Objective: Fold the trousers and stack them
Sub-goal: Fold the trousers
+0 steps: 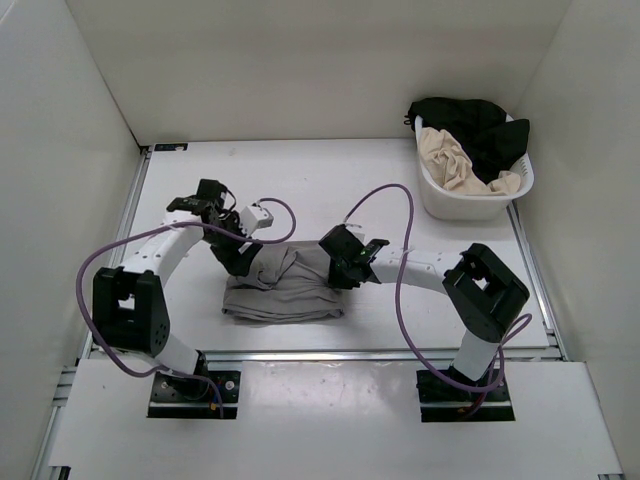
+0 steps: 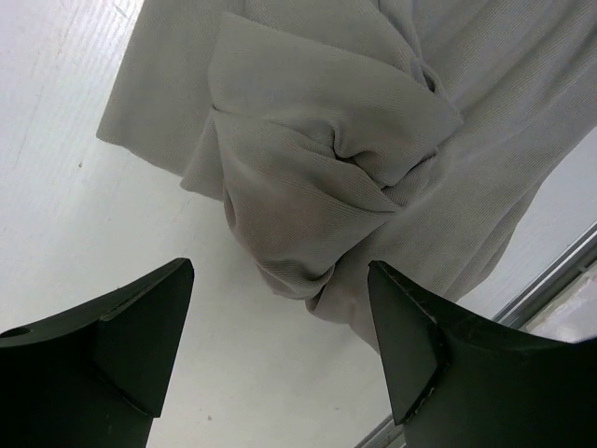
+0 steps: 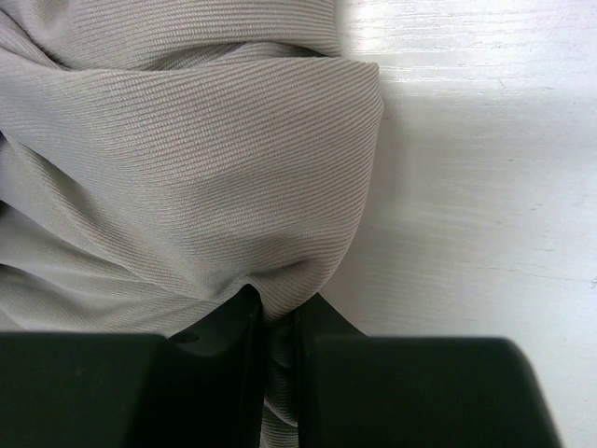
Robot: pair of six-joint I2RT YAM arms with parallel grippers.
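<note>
Centrally, trousers (image 1: pixel 285 290) bunched; right gripper (image 3: pixel 277 313) clamped on edge; left gripper (image 2: pixel 280 271) spread nearby.

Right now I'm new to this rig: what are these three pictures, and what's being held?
Two robot arms are bolted at the near edge of a white table. The overhead picture comes from a fixed camera above and behind them. The other two come from a camera on each wrist, looking past that arm's own fingers. On the table lie grey trousers, partly folded and bunched. At the far right stands a white laundry basket holding a beige garment and a black garment. The left gripper is open over the cloth and holds nothing. The right gripper is shut on a fold of the trousers.
</note>
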